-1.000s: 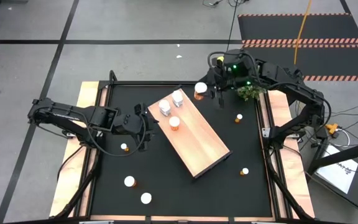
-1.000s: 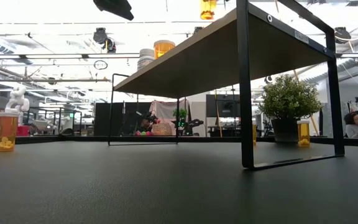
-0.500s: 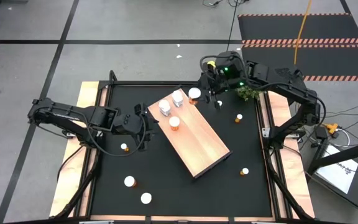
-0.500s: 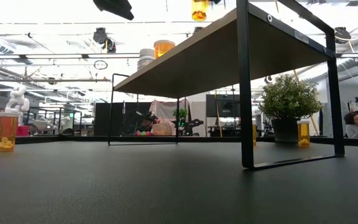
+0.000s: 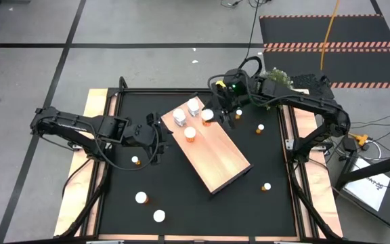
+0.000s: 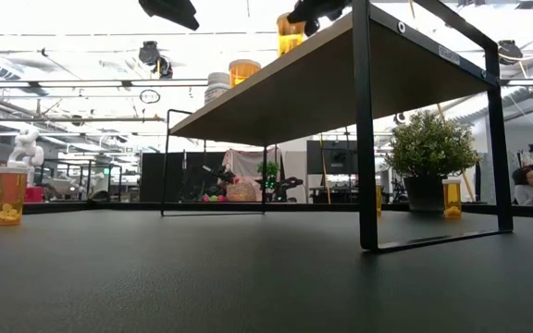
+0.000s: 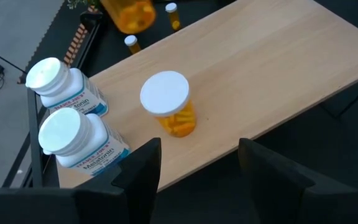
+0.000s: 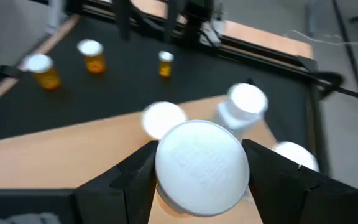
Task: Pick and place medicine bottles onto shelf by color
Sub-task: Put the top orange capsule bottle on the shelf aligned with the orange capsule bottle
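Observation:
The light-wood shelf (image 5: 215,152) stands on a black frame on the table. Two white bottles (image 5: 179,116) (image 5: 193,106) and one orange bottle (image 5: 190,133) stand on its far left end. My right gripper (image 5: 214,115) is over that end, shut on an orange, white-capped bottle (image 5: 208,115), which the low view shows upright (image 6: 291,32). My left gripper (image 7: 199,168) is open at the shelf's left edge, facing the standing bottles (image 7: 169,109) and touching nothing. My right gripper pinches the orange bottle between its two fingers (image 8: 135,171), which sit on either side just under the white cap (image 8: 202,163). They come from above, slanting in from the far right. The bottle is upright over the shelf's far left end; I cannot tell whether its base touches the board.
More bottles stand on the black tabletop: a tiny one (image 5: 135,160) near my left gripper, two at the near left (image 5: 141,198) (image 5: 159,215), and small ones at the right (image 5: 267,186) (image 5: 260,127). A potted plant (image 5: 276,78) sits at the far right. Most of the shelf's board is bare.
My right gripper has carried the orange bottle from beyond the shelf's far edge toward the left and near side, over the shelf's far left end, and lowered it toward the board. The bottle has stayed upright in the hold.

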### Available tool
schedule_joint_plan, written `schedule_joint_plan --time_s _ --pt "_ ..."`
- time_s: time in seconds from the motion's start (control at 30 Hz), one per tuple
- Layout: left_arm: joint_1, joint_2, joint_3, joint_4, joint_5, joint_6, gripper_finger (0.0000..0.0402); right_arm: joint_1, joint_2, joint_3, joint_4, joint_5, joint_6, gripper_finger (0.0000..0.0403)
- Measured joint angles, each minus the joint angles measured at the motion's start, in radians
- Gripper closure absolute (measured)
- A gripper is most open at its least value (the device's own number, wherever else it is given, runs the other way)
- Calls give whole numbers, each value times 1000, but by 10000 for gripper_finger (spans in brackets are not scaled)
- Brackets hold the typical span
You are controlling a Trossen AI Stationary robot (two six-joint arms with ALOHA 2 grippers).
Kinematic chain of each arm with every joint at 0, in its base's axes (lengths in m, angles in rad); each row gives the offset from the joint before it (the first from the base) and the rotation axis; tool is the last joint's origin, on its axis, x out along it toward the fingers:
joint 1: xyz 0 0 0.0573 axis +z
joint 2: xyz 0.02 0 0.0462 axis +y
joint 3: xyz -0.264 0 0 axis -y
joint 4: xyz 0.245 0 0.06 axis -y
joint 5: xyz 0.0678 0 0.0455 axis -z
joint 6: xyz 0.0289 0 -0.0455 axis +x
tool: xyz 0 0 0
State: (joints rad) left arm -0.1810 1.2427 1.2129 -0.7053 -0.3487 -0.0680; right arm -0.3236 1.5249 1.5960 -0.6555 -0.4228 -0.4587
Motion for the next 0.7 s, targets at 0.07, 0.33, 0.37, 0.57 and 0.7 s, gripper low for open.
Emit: schedule_joint_plan --time_s 0.07,0.33,0.37,0.57,0.7 --pt "0 0 0 1 0 -1 188 -6 0 -32 39 -31 0 190" --pt "0 0 0 6 0 -1 188 -23 -1 -155 200 -58 22 190" --pt "0 0 0 6 0 -1 188 -24 -1 -170 215 -57 27 190" --pt "0 0 0 7 0 0 188 -24 -1 -239 285 -56 42 190" --pt "0 0 0 7 0 0 188 -24 -1 -269 313 -53 52 190"
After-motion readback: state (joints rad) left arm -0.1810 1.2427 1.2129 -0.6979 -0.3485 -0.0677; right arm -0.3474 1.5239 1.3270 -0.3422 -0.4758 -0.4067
